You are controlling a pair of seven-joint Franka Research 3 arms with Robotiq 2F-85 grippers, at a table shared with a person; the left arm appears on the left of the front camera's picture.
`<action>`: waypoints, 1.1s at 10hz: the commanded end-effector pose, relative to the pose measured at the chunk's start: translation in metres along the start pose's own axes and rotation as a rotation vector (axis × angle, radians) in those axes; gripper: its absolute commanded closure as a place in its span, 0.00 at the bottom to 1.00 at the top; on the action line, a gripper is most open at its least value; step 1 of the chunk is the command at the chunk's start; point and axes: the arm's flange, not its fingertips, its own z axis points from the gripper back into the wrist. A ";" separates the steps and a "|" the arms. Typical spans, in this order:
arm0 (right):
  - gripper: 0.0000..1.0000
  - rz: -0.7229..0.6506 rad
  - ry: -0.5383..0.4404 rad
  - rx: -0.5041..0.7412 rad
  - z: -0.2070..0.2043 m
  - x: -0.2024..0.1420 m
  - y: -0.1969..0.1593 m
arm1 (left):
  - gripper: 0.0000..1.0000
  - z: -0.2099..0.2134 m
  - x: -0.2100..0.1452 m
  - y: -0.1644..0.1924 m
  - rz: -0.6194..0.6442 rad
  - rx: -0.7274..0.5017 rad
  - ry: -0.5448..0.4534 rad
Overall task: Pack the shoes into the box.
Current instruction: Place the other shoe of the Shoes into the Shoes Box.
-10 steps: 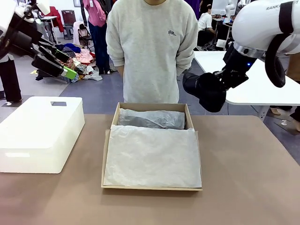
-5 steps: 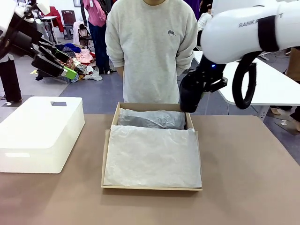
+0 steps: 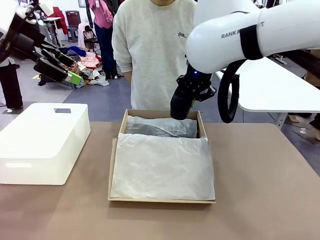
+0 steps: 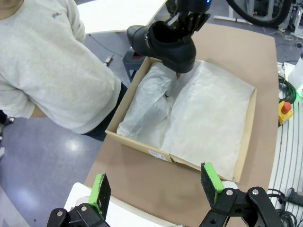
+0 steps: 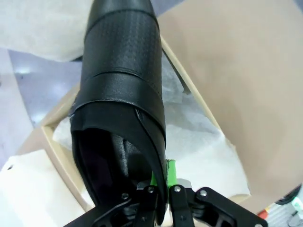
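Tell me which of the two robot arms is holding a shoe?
The robot's right one: the right arm's fingers pinch the black shoe by its rim above the far end of the box. The left arm's fingers stand wide open, holding nothing.

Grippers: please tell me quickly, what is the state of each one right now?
Left gripper: open, holding nothing.
Right gripper: closed on a black dress shoe.

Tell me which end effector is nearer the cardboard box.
Right. The right end effector, shut on a black shoe, hangs just above the box near its far right corner. The left end effector, open, is raised well off to the left, near the white bin.
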 end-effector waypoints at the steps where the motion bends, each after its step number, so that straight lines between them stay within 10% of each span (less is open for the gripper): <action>1: 1.00 -0.047 -0.054 -0.036 0.001 -0.005 0.027 | 0.00 0.000 -0.002 0.001 -0.012 -0.013 -0.011; 8: 1.00 -0.025 -0.012 -0.022 -0.011 -0.001 0.013 | 0.00 0.000 -0.002 0.001 -0.012 -0.013 -0.011; 11: 1.00 -0.381 -0.056 -0.028 -0.002 -0.031 0.035 | 0.00 0.000 -0.002 0.001 -0.012 -0.013 -0.011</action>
